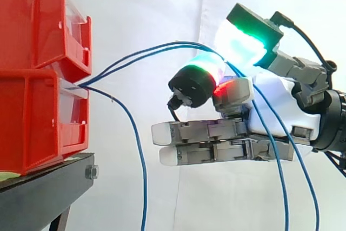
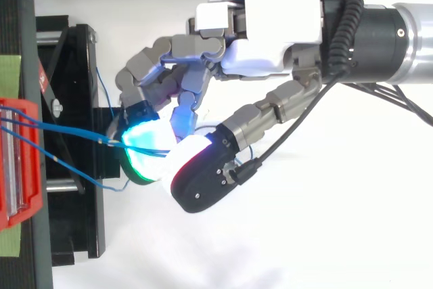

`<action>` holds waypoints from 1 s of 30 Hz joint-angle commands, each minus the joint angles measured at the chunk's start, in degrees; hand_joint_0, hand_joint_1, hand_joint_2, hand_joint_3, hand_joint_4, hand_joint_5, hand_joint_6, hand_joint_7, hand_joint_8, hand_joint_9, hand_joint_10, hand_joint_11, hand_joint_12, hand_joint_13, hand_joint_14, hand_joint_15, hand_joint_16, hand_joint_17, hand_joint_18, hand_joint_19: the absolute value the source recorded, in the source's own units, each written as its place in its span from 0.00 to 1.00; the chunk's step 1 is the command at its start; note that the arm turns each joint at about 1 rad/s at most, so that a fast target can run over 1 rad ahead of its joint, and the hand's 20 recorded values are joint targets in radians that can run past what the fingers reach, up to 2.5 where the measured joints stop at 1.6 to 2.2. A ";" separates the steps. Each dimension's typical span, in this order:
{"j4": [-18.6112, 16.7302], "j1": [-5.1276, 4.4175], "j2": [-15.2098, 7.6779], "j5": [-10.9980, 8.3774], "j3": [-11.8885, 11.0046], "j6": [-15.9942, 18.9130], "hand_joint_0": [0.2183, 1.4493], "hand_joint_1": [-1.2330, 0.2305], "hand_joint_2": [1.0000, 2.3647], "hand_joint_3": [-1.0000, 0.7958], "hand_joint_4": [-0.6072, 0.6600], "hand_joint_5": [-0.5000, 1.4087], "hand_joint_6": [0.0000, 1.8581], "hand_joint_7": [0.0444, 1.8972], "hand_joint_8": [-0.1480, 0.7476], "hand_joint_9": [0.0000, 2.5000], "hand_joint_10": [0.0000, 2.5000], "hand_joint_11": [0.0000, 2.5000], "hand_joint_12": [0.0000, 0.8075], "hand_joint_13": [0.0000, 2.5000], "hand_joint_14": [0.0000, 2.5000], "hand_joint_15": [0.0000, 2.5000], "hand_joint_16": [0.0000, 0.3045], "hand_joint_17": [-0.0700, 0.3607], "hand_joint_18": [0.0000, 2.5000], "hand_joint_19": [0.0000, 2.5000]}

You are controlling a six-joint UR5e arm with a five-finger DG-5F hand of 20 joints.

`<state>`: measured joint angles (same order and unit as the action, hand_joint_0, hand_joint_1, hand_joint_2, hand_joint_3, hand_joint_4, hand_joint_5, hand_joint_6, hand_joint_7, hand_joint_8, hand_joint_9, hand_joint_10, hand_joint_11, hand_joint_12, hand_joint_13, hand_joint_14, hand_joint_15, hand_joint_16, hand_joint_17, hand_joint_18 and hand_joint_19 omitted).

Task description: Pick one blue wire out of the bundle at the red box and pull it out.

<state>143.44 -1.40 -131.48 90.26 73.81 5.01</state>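
your robot hand [image 1: 273,104] is pinched tight on the blue wire [image 2: 67,132] near the front of the red box [image 1: 32,112], yet the wire runs on into that box, so you've got the grasp but not the pull-out.

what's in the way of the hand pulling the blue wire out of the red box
Nothing visible. The hand's fingers pinch two blue wires running from the red box, and the space away from the box is open. A third blue wire hangs loose below.
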 commanded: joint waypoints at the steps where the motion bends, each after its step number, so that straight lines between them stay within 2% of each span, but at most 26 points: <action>1: 0.00 0.00 0.00 0.00 0.01 0.00 0.31 0.19 0.01 0.43 0.57 0.19 0.42 0.66 0.41 0.36 0.01 0.32 0.46 0.12 0.00 0.10 0.20 0.48 0.07 0.11; 8: 0.00 0.00 0.00 0.00 0.01 0.00 0.31 0.19 0.01 0.41 0.59 0.19 0.43 0.63 0.41 0.35 0.01 0.32 0.46 0.10 0.00 0.09 0.20 0.48 0.06 0.11; 15: 0.00 0.00 0.00 0.00 0.01 0.00 0.27 0.26 0.01 0.39 0.59 0.22 0.35 0.71 0.40 0.36 0.01 0.27 0.46 0.09 0.00 0.08 0.20 0.49 0.04 0.12; 21: 0.00 0.00 0.00 0.00 0.01 0.00 0.25 0.36 0.01 0.42 0.62 0.25 0.27 0.82 0.38 0.37 0.01 0.24 0.46 0.09 0.00 0.08 0.20 0.49 0.03 0.13; 25: 0.00 0.00 0.00 0.00 0.01 0.00 0.25 0.39 0.01 0.42 0.61 0.25 0.27 0.81 0.39 0.39 0.01 0.24 0.46 0.10 0.00 0.08 0.20 0.49 0.03 0.13; 28: 0.00 0.00 0.00 0.00 0.01 0.00 0.25 0.39 0.01 0.42 0.61 0.25 0.27 0.84 0.39 0.40 0.01 0.25 0.46 0.11 0.00 0.08 0.20 0.48 0.03 0.13; 29: 0.00 0.00 0.00 0.00 0.01 0.00 0.25 0.38 0.01 0.42 0.60 0.25 0.27 0.88 0.39 0.40 0.01 0.25 0.46 0.11 0.00 0.08 0.20 0.48 0.04 0.13; 30: 0.00 0.00 0.00 0.00 0.01 0.00 0.26 0.37 0.01 0.42 0.59 0.25 0.29 0.85 0.40 0.41 0.01 0.26 0.46 0.12 0.00 0.08 0.20 0.48 0.05 0.13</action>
<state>143.44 -1.41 -131.47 90.26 73.83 5.01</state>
